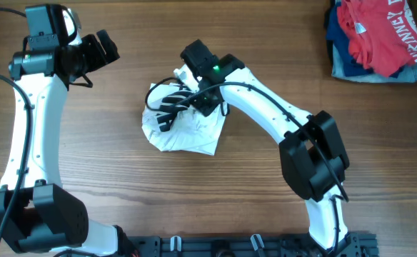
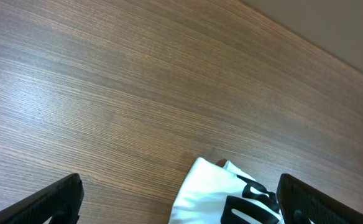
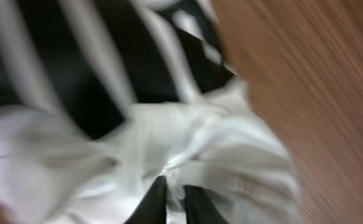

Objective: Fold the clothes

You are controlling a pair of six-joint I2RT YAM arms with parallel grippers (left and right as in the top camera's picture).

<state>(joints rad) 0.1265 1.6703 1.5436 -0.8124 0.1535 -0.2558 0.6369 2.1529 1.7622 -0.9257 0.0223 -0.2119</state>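
White fabric of the T-shirt [image 3: 188, 143] is pinched between the right gripper's [image 3: 169, 199] closed fingers, the shirt bunched mid-desk. Left gripper [image 2: 178, 199] hovers spread apart nearer the far-left corner; red and blue garments [image 1: 376, 39] sit far-right.

Brown wood-grain table [image 1: 194, 207] under me, grain running lengthwise. White T-shirt [image 1: 182, 128] lies crumpled in a loose heap near the middle, black lettering [image 1: 167, 102] bunched at its upper left. Far right corner: a pile of garments, red one with white lettering [image 1: 378, 32] on top, blue folded ones [image 1: 345, 61] beneath, well apart from the shirt. From my left wrist, a crumpled part of the shirt rests on bare wood.
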